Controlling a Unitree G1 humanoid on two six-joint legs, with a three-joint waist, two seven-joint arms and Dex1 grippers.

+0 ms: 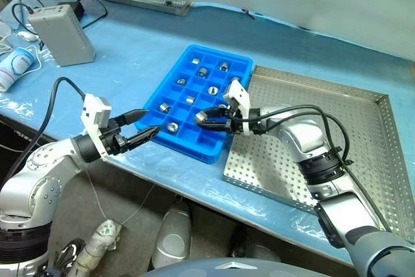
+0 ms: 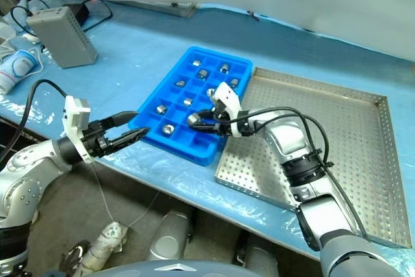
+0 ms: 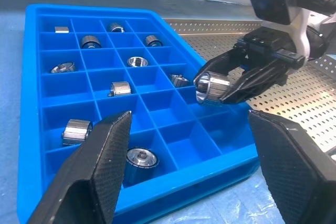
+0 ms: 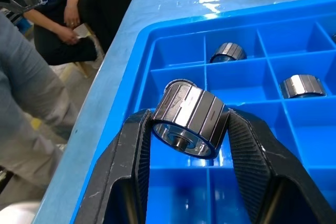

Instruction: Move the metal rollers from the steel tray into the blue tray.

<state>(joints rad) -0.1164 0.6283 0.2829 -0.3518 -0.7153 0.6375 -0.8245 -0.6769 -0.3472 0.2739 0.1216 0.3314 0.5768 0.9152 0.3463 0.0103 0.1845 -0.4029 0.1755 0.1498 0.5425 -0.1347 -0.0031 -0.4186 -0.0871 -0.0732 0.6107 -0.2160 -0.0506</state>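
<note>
The blue tray point(image 1: 162, 85) lies mid-table, and several metal rollers point(image 1: 172, 127) sit in separate compartments of it. To its right lies the steel tray point(image 1: 363, 134), showing its perforated floor. My right gripper point(image 1: 209, 120) reaches in from the right, shut on one metal roller point(image 4: 189, 119). It holds that roller above the compartments near the blue tray's near edge point(image 3: 211, 87). My left gripper point(image 1: 149, 124) hovers open beside the tray's near-left corner, pointing at the tray. Nothing is between its fingers point(image 3: 100, 166).
A grey box point(image 1: 61, 34) with cables and a white bottle point(image 1: 16, 63) stand at the far left of the blue-covered table. The table's front edge runs just below both trays. A person's sleeve point(image 4: 31, 93) shows beyond the table.
</note>
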